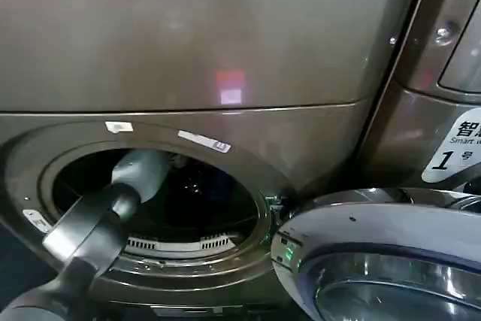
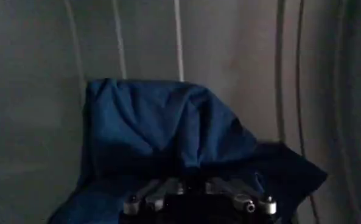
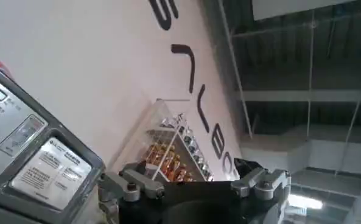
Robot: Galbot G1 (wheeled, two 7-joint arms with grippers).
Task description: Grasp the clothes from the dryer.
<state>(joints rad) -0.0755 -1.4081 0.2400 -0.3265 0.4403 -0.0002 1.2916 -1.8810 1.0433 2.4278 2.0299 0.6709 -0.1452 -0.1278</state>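
The dryer (image 1: 225, 50) is a bronze-grey front-loader, and its round porthole (image 1: 161, 193) stands open. My left arm (image 1: 113, 208) reaches through the porthole into the dark drum. Inside, blue clothes (image 2: 162, 122) lie heaped against the ribbed drum wall (image 2: 241, 55). My left gripper (image 2: 191, 178) is at the near edge of the heap, shut on a dark fold of the clothes. My right gripper (image 3: 192, 185) is raised outside the drum, pointing up toward a white wall and the ceiling, with a control panel beside it.
The dryer's open door (image 1: 376, 261), with a shiny ring, hangs at the lower right of the porthole. A second bronze panel with a white sticker bearing a 1 (image 1: 455, 152) stands to the right. A control panel (image 3: 28, 158) shows beside the right gripper.
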